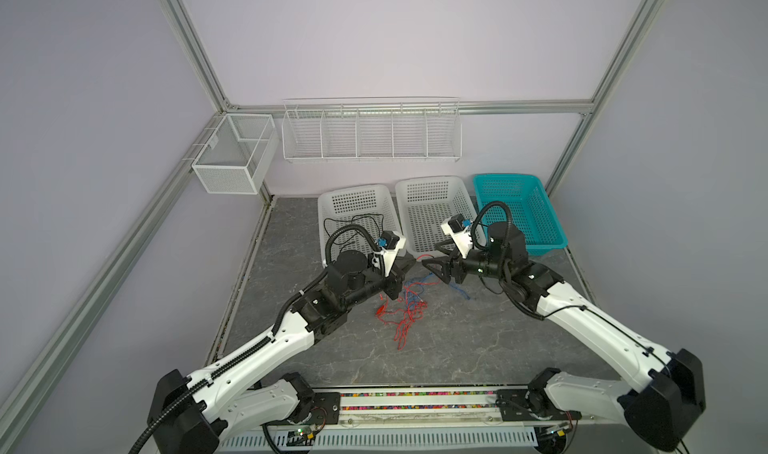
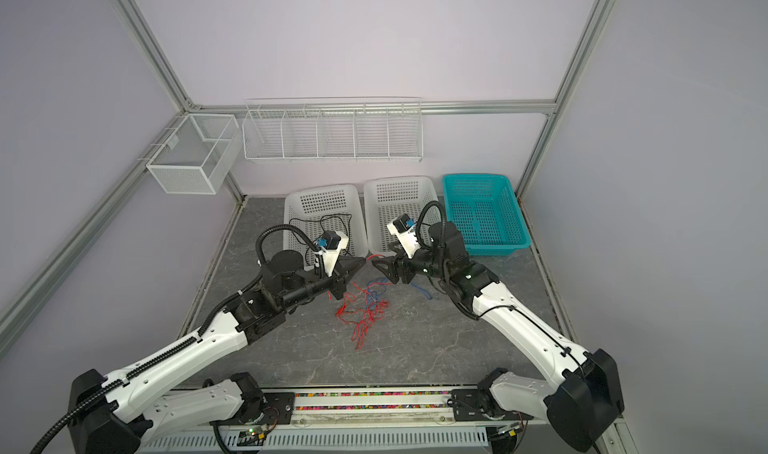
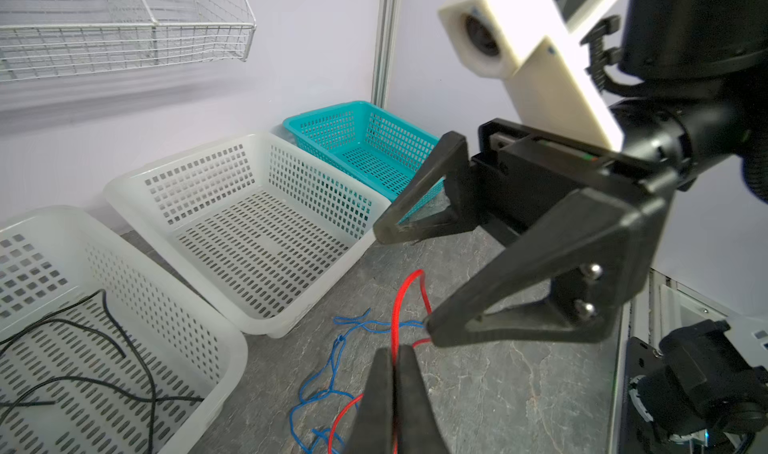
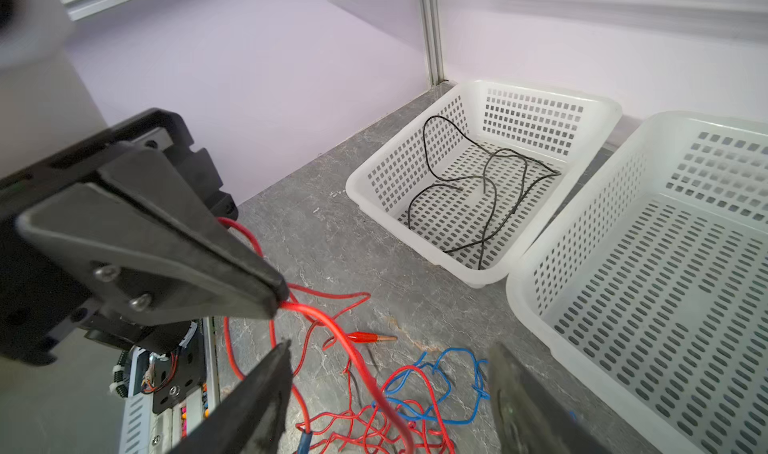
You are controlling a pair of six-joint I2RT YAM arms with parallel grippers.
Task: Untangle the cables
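left fingers (image 3: 376, 393): pressed together, pinching the red cable (image 3: 397, 298) and holding a run of it up off the desk (image 1: 478, 339).
right fingers (image 3: 540, 256): spread wide and empty, nearly tip to tip with the left pair. They straddle the raised red loop, not touching it as far as I can tell.
tangle (image 1: 409, 310): red and blue cable (image 3: 340, 341) snarled together mid-desk, just short of the baskets lined along the far edge.
black cable (image 4: 484, 177): already apart, lying loose in the basket (image 4: 540, 92) that sits leftmost on the far edge.
risk one: if the right fingers close here, they may catch only the red. The blue lies on the desk well below them, and a pull would then only tighten the knot.
risk two: a pinch on wire this thin can slip, so a quick tug could let the red whip free and drop back on the heap.
risk three: lift too far and the whole bundle rides up and drags toward the baskets, because blue looks looped through red.
risk four: with the tips this close, a small sideways move could knock the two pairs of fingers together.
long axis: the heap stretches from far edge to near edge and is narrow across.
pointing: a thin red tail trails toward the near edge and the pinched red run climbs toward the far edge. One blue end strays off toward the right edge.
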